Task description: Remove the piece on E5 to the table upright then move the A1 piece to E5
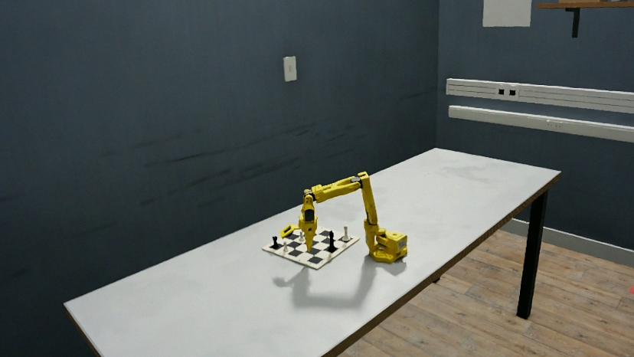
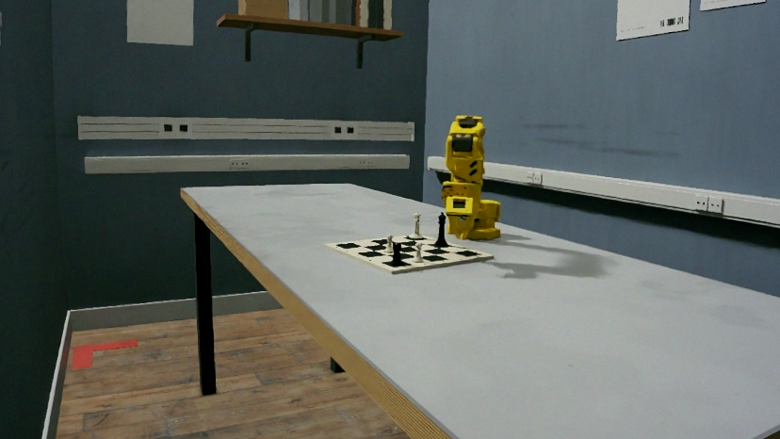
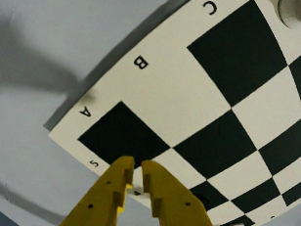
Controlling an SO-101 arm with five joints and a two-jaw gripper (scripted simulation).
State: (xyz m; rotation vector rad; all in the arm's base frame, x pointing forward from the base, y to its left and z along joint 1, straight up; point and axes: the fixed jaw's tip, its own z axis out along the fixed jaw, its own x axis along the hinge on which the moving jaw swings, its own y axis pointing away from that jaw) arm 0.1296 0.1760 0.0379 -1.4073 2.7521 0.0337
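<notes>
The small chessboard point(image 1: 312, 249) lies on the grey table in front of the arm's base. It carries a tall black piece point(image 1: 331, 241), a short black piece point(image 1: 275, 242), a white piece near the base point(image 1: 345, 234) and two small white pieces point(image 1: 285, 246) point(image 1: 302, 236). My gripper point(image 1: 308, 246) points down just above the board, shut with nothing between the fingers. In the wrist view the fingertips hover over the board corner by the black A5 square point(image 3: 119, 137).
The arm's yellow base point(image 1: 386, 246) stands on the table right of the board. In the exterior view the arm point(image 2: 463, 174) stands behind the board point(image 2: 409, 252). The table's long front edge runs close to the board's side.
</notes>
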